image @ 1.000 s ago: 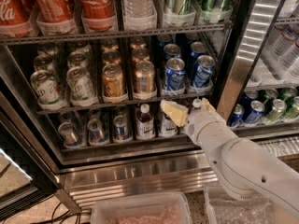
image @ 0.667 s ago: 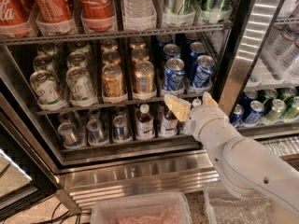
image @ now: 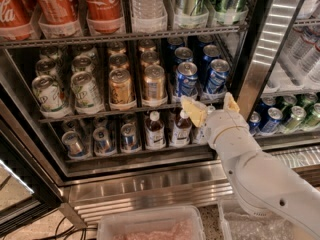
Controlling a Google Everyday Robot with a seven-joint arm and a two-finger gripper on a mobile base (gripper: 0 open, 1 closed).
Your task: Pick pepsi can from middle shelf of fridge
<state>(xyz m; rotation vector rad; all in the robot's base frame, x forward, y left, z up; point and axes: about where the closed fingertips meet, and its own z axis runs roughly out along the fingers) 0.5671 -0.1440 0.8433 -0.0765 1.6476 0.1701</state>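
The gripper point(image: 212, 107) sits right at the front edge of the middle shelf point(image: 131, 109), low on the right side. Its two cream fingers point(image: 194, 112) are spread apart with nothing between them. The closest pepsi can point(image: 186, 79) stands upright at the front of its row, just above and a bit left of the gripper, with a second blue can point(image: 216, 76) right beside it and more lined up behind.

Stuff I'd worry about from here:

- The fingers look level with the shelf's front rail, not the can body. If the gripper pushes in from this height, it could jam on the rail or shove the can from its base and tip it back into the row.
- The two front blue cans are tight together, so a finger could wedge between them and knock the neighbour, or the outer finger could clip the gold can point(image: 154, 83) to the left.
- The small bottles point(image: 181, 128) on the rack below sit just under the wrist, so dipping could bump them.

Compared with a second ago, the gripper is up and to the right, closer to the blue cans. The fingers are slightly closer together. Nothing in the fridge point(image: 150, 189) has moved.
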